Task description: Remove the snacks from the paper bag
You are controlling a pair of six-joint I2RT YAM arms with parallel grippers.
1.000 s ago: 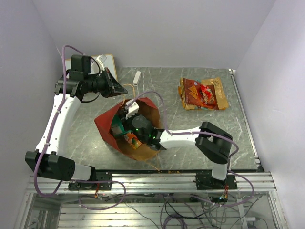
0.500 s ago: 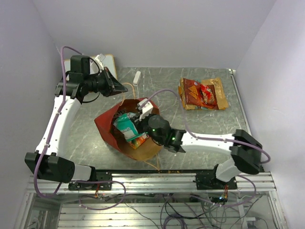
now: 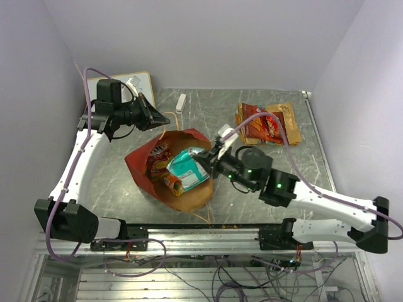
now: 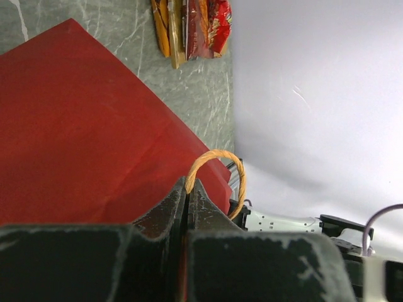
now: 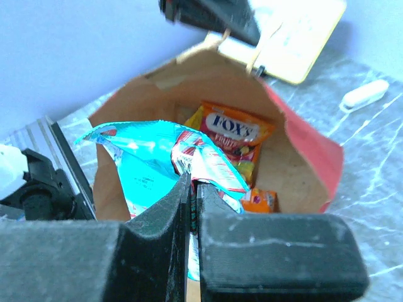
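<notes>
Teal packet (image 3: 187, 167) risen over bag (image 3: 135, 165), right fingers (image 5: 157, 245) pinching it, left fingers (image 4: 157, 220) pinching handle (image 4: 214, 151)

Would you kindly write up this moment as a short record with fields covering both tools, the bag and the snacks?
left tool: shut on the cord handle
right tool: shut on the teal packet, at the bag's mouth
paper bag: red outside, mouth open
inside the bag: orange Fox's packet; small orange packet
already out: packet pile, far right of the table
</notes>
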